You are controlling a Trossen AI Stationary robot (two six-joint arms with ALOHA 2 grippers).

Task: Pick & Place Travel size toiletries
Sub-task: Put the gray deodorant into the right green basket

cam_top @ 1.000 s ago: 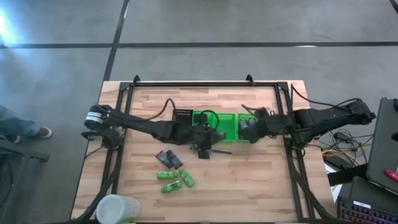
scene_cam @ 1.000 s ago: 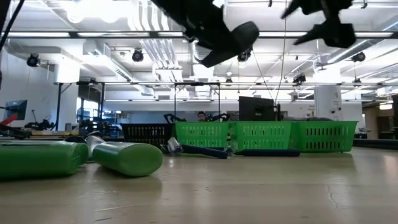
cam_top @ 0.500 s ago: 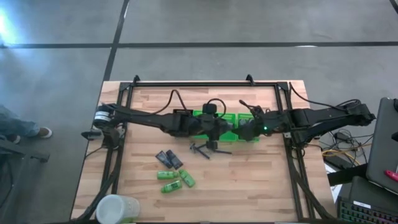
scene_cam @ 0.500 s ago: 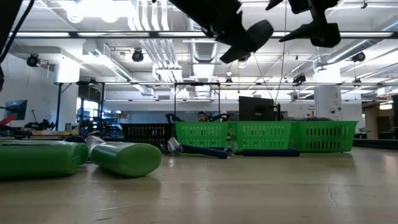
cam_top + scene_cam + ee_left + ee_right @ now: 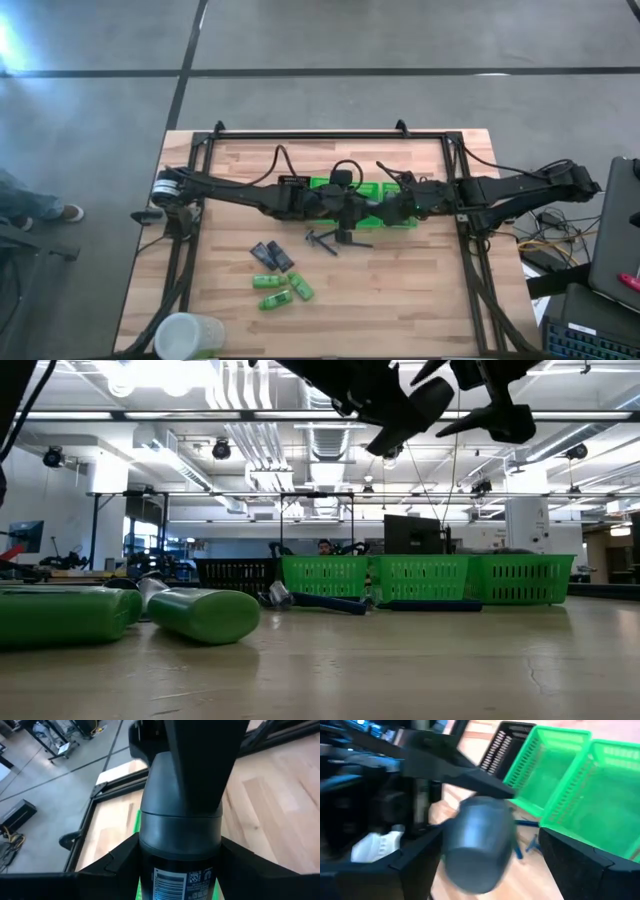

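The left claw [image 5: 358, 212] gripped a grey bottle [image 5: 180, 845] above the green trays [image 5: 368, 193], the bottle's far end between the right claw's [image 5: 392, 212] spread fingers.

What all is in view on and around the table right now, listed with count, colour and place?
Green tubes: three, bright green, front-left of table.
Dark packets: two, just behind the tubes.
Razor-like sticks: dark, count unclear, table centre.
Grey bottle: one, in the left gripper.
Green trays: three, mid-table row.
Black slotted tray: one, beside the trays.
White cup: one, front-left corner.
Left gripper: over the trays.
Right gripper: facing it, fingers spread around the bottle.
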